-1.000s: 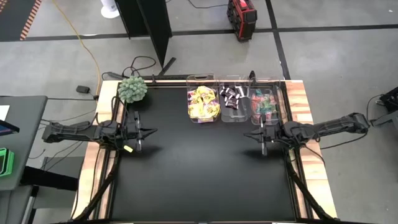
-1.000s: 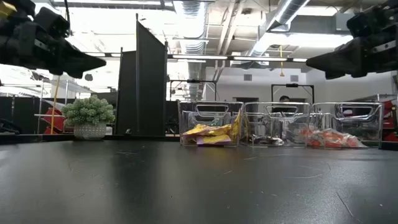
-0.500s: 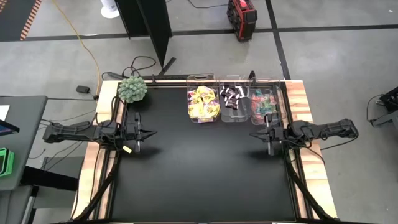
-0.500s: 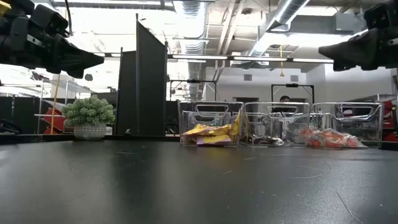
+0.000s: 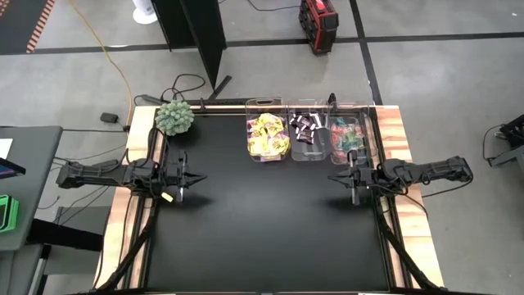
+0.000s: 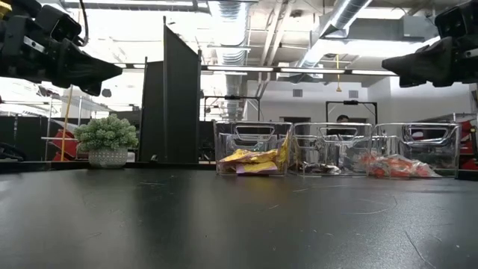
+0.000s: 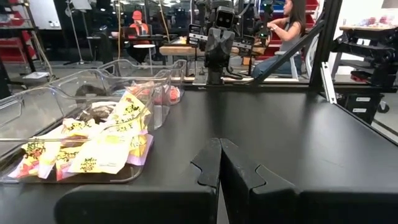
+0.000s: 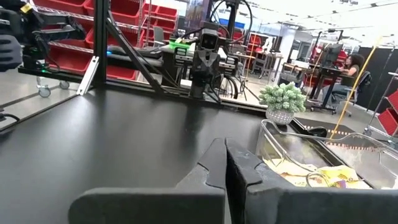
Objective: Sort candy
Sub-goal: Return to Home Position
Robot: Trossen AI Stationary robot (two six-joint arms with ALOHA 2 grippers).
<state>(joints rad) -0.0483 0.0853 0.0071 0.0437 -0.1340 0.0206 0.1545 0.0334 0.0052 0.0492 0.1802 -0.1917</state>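
Note:
The candy lies sorted in three clear bins at the table's far edge: yellow packets [image 5: 268, 135] [image 7: 99, 146], dark mini bars [image 5: 307, 123], and teal-and-pink wrappers [image 5: 348, 135] [image 6: 392, 166]. My left gripper [image 5: 201, 174] [image 7: 219, 163] hovers shut above the table's left part, pointing toward the right edge and holding nothing. My right gripper [image 5: 333, 177] [image 8: 225, 165] hovers shut near the right edge, just on the near side of the teal-and-pink bin, pointing toward the left edge, also holding nothing. Both stay well above the table in the low view.
A fuzzy green ball plant [image 5: 174, 117] [image 6: 107, 134] stands in a pot at the far left corner. The three bins [image 6: 252, 148] stand side by side along the far edge. The black tabletop [image 5: 262, 221] stretches between the grippers; wooden strips run along its left and right edges.
My right gripper has drawn back a little toward the table's right edge, staying shut and level. The candy and bins have not moved.

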